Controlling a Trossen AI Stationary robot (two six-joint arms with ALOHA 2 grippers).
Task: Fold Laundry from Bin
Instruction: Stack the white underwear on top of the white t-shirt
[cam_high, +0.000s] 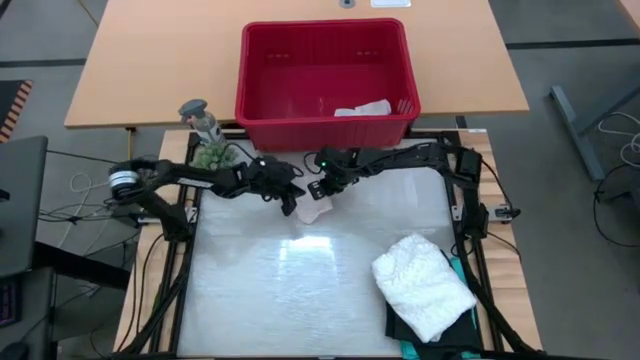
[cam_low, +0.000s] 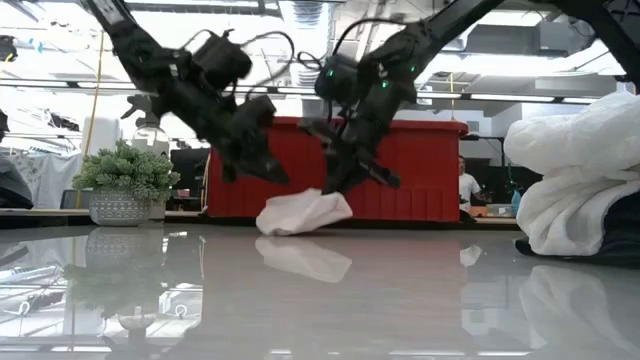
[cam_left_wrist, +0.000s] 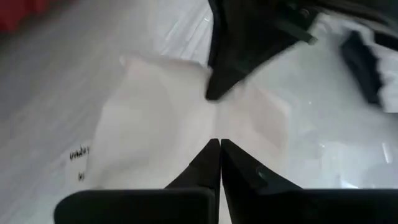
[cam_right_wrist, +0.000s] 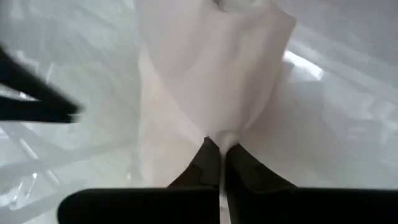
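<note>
1. Risk, thin hold: the right gripper (cam_right_wrist: 219, 149) is pinched fully closed on a fold of the small white cloth (cam_high: 314, 210); the bite looks to be on the very edge, so in my judgement a quick lift could pull the cloth free.
2. Risk, crowding: the left gripper (cam_left_wrist: 219, 146) sits closed, fingers together, tip at the cloth's edge; whether it has any fabric between them I cannot tell; the two grippers meet just above centre of the high view, so an uncoordinated pull could bunch the cloth or knock fingers together.
3. Risk, surface: the table (cam_high: 300, 300) is glossy; a dragged cloth may slide rather than flatten.
4. Position: the cloth lies on the table just below the bin (cam_high: 255, 90), centre of the high view; in the low view it sits as a soft heap at centre frame, directly under the right gripper, which comes down on its upper right side; the left gripper is just to its left.
5. Other laundry: a white lacy top (cam_high: 425, 285) lies at lower right of the high view, well apart; another white piece (cam_high: 362, 108) is inside the bin.
</note>
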